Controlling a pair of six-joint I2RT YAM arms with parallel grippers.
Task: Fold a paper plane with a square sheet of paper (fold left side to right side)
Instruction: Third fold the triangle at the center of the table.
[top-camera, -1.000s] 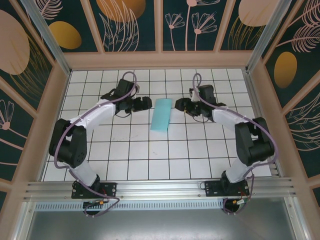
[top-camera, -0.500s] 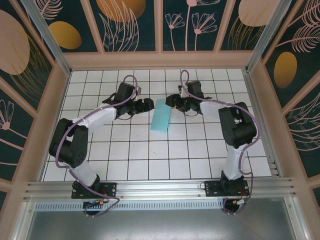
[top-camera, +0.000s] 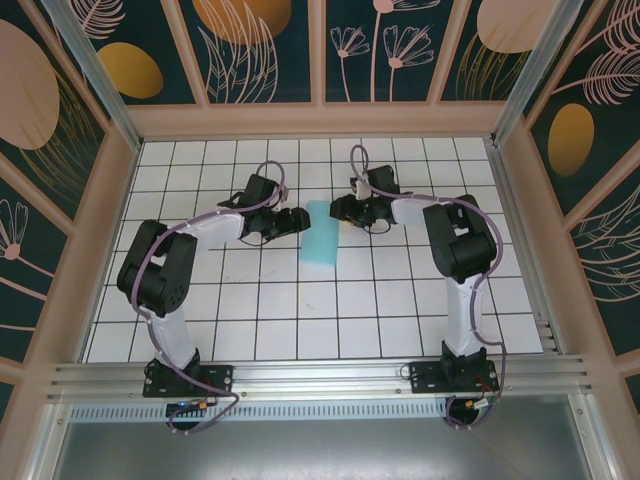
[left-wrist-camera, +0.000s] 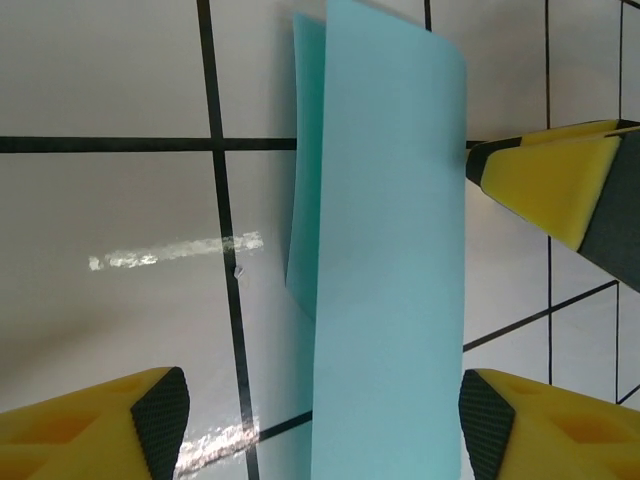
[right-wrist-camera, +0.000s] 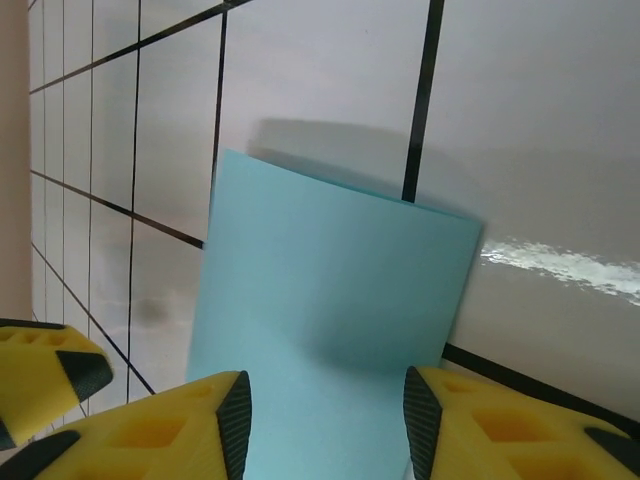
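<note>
The turquoise-blue sheet of paper (top-camera: 322, 235) lies folded into a narrow strip on the white grid table, slightly tilted. In the left wrist view the paper (left-wrist-camera: 390, 250) has its top layer shifted, so a sliver of the lower layer peeks out along one long edge. My left gripper (top-camera: 297, 218) is at the strip's far-left edge, and the left gripper (left-wrist-camera: 320, 430) stands open with the paper between its yellow fingers (left-wrist-camera: 150, 420). My right gripper (top-camera: 339, 209) is at the far-right corner. Over the paper (right-wrist-camera: 330, 290), the right gripper (right-wrist-camera: 325, 420) is open too.
The white tiled table (top-camera: 300, 310) is ringed by a wooden frame and patterned walls (top-camera: 320, 50). The right gripper's yellow finger (left-wrist-camera: 560, 180) shows beyond the paper in the left wrist view. The left gripper's finger (right-wrist-camera: 40, 370) shows low in the right wrist view.
Both grippers have closed in on the far end of the folded paper, the left moving right and the right moving left. The paper has shifted slightly and now lies straighter.
</note>
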